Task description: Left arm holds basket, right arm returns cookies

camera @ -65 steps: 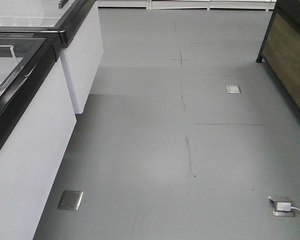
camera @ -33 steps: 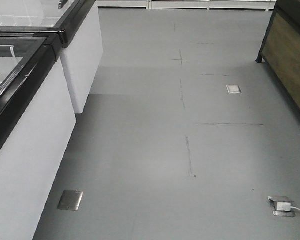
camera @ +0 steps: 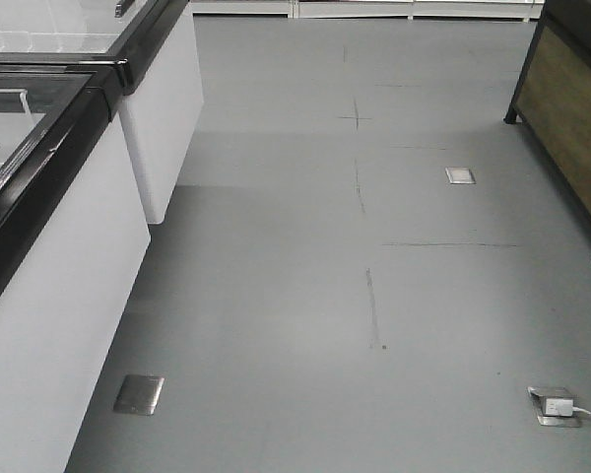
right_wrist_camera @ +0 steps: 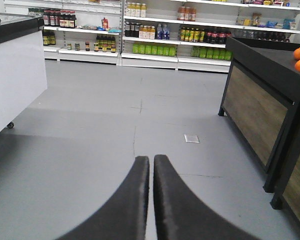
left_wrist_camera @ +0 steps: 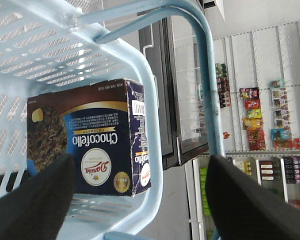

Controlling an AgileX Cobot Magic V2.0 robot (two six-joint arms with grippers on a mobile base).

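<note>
While the cookies point(left_wrist_camera: 90, 140) lie inside the basket point(left_wrist_camera: 40, 55), toward 9 o'clock in the left wrist view and against the rim-side wall, the right gripper point(right_wrist_camera: 151, 167) faces an aisle with its fingers pinched together on nothing. Reaching in like that would, I judge, only shove or tip the box, so the tips must part first. The hoop handle point(left_wrist_camera: 208, 75) sweeps from 12 to 5 o'clock across the basket mouth and could snag the incoming arm. The left gripper point(left_wrist_camera: 140, 192) has its fingers spread wide, at 7 and 5 o'clock, the handle running just beside the latter; if the basket merely hangs there, a nudge could set it swinging or slide it off.

How the handle bears on those fingers is hidden behind them, and the 7 o'clock finger covers the box's lower corner. The front view shows grey floor point(camera: 305, 296) and a white cabinet point(camera: 59, 325) at 9 o'clock, neither arm. Which of the shelves point(right_wrist_camera: 155, 35) at 12 o'clock in the right wrist view should take the box cannot be told.
</note>
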